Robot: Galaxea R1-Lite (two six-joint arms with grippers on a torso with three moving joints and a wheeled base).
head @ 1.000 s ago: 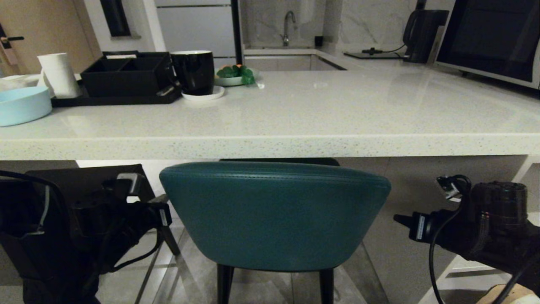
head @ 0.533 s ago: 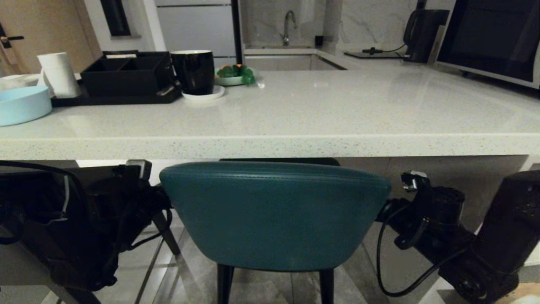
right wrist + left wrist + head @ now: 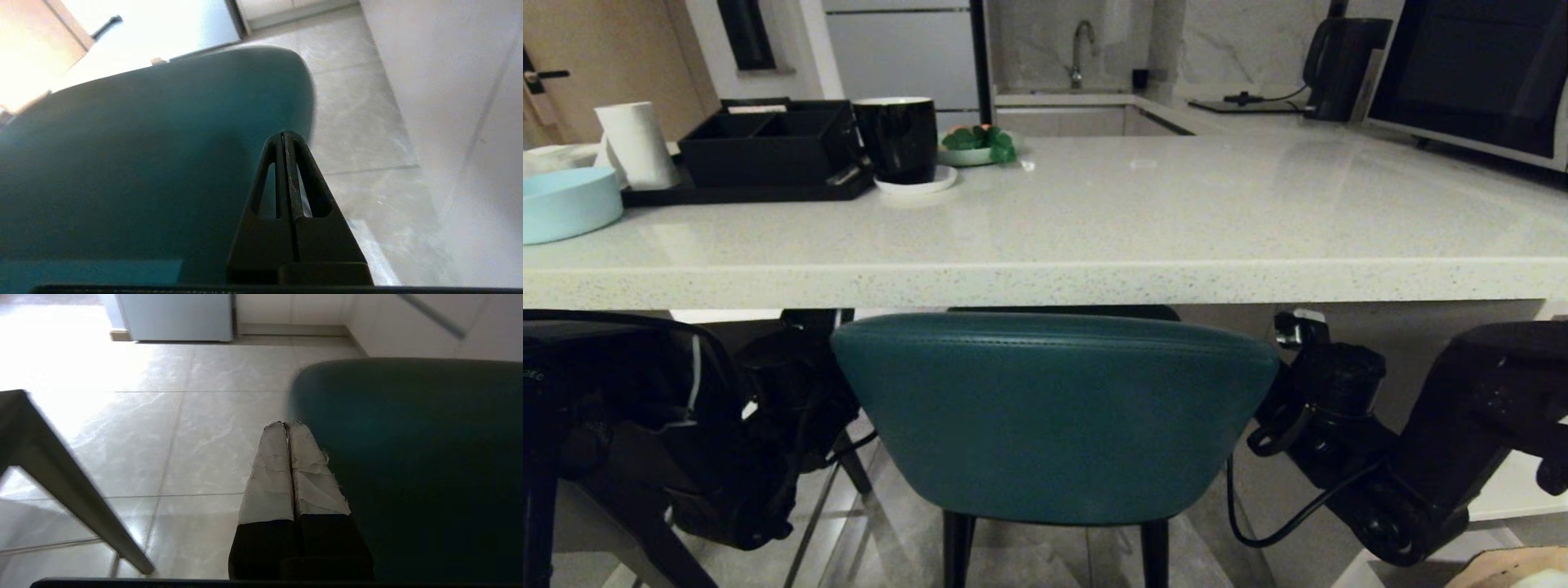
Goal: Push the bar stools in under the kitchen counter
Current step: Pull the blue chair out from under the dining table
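Observation:
The teal bar stool (image 3: pixel 1054 416) stands in front of me, its curved back just below the thick edge of the pale kitchen counter (image 3: pixel 1045 282). My left arm (image 3: pixel 792 400) is at the stool's left side and my right arm (image 3: pixel 1339 408) at its right side. In the left wrist view my left gripper (image 3: pixel 288 426) is shut, its taped fingertips close beside the teal back (image 3: pixel 408 465). My right gripper (image 3: pixel 283 136) is shut too, lying along the teal back (image 3: pixel 143 163) at its other edge. I cannot tell whether either touches it. An angular leg of the grey stool (image 3: pixel 61 477) shows to the left.
On the counter stand a light blue bowl (image 3: pixel 568 204), a black organiser tray (image 3: pixel 760 147), a black mug (image 3: pixel 897 139) and a microwave (image 3: pixel 1470 73). A white panel (image 3: pixel 449 102) rises close on the right of the stool. Pale floor tiles (image 3: pixel 204 437) lie under the counter.
Both arms have swung inward to the teal stool's two sides, the right one coming further. The stool itself has not shifted.

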